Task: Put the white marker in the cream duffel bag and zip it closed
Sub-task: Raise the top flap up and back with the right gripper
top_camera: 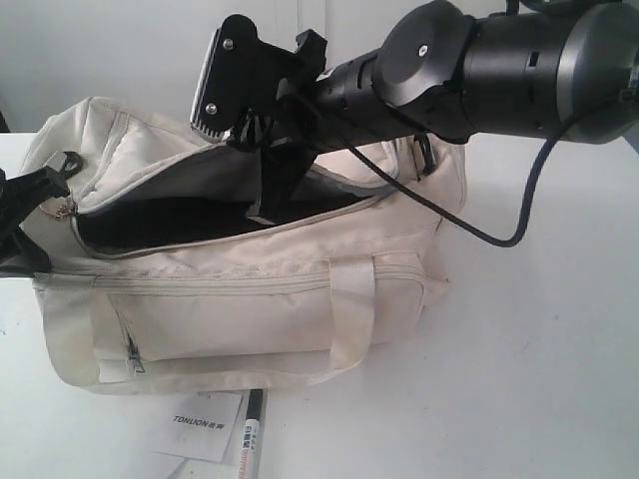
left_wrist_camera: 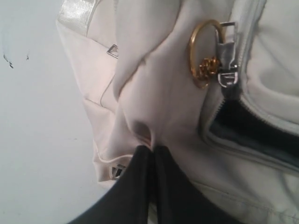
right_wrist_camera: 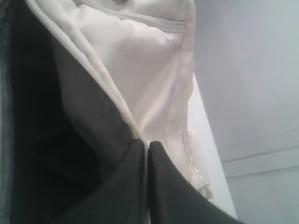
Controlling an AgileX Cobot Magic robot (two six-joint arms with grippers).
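Note:
The cream duffel bag (top_camera: pixel 250 299) lies on the white table with its curved top zip partly open, showing black lining. At the bag's left end my left gripper (top_camera: pixel 25 225) is shut, pinching a fold of cream fabric (left_wrist_camera: pixel 153 146) near the gold ring (left_wrist_camera: pixel 204 53) and silver zip pull (left_wrist_camera: pixel 227 63). From the upper right my right gripper (top_camera: pixel 262 208) reaches into the opening and is shut on the edge of the zip flap (right_wrist_camera: pixel 147 142). In front of the bag the white marker (top_camera: pixel 248 444) lies on the table, dark cap toward the bag, outside the bag and touched by neither gripper.
A white "TONLION" card (top_camera: pixel 205 424) lies beside the marker at the front edge. A black cable (top_camera: pixel 499 235) hangs from the right arm over the table to the right of the bag. The bag's strap handle (top_camera: pixel 349 309) hangs over its front.

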